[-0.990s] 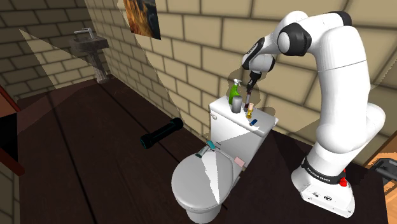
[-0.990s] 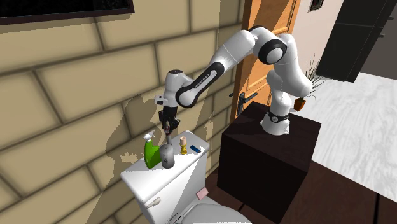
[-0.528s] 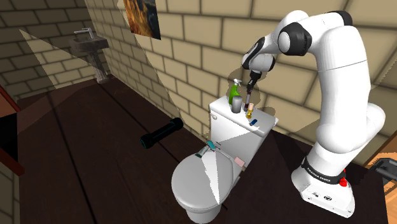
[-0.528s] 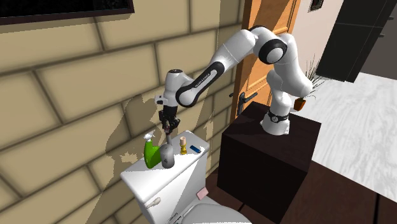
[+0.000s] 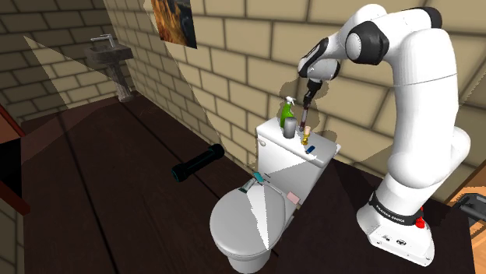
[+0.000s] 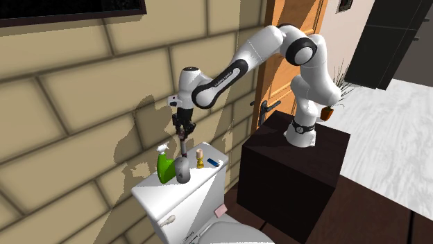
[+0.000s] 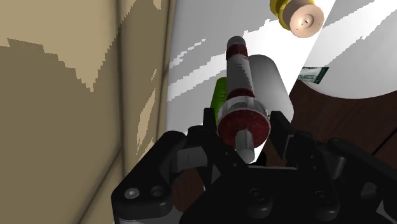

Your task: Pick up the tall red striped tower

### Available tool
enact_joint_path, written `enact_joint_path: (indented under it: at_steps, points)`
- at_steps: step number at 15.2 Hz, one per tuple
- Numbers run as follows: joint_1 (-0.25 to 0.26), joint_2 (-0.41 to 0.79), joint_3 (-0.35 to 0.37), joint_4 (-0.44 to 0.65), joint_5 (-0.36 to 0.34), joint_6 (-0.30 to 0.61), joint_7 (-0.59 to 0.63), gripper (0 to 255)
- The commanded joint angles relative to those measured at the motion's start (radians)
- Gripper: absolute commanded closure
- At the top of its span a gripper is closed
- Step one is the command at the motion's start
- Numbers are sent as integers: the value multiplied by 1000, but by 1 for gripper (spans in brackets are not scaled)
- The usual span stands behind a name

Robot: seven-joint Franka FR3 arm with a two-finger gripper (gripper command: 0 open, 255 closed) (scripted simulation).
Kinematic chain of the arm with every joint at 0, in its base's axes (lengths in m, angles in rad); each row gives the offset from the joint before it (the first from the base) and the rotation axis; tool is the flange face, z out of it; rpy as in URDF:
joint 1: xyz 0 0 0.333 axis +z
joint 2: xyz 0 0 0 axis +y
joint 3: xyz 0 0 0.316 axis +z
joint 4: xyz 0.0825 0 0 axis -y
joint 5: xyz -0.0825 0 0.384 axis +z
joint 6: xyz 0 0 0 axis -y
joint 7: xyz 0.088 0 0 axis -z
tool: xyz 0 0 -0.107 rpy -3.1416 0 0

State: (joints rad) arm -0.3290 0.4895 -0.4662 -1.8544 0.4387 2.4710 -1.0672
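My hand [image 7: 245, 121] clamped on the red striped tower [image 7: 240, 95], mid-frame, over the white toilet tank [image 7: 191, 89], grey canister [image 7: 272, 83] just beside

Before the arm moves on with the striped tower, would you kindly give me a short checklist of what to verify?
1. Grasp: the gripper clasps the red striped tower between both fingers near its upper end: ok.
2. Alignment: the tower hangs in line with the gripper, roughly upright in the second exterior view: ok.
3. Base free of the toilet tank lid: cannot tell; the grey cylinder overlaps the tower's lower end.
4. Sideways room: the grey cylinder and the green spray bottle stand close beside the tower: not ok; a straight lift seems safer.
5. Room above: nothing overhangs the gripper; the brick wall stands behind it: ok.
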Motion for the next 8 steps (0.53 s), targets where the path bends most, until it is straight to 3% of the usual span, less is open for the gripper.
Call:
enact_joint_path:
  at_steps: [1,8]
  points:
    - [8,-18,-10,3,-15,-20,12,255]
    - [23,-58,-31,17,-49,-69,38,255]
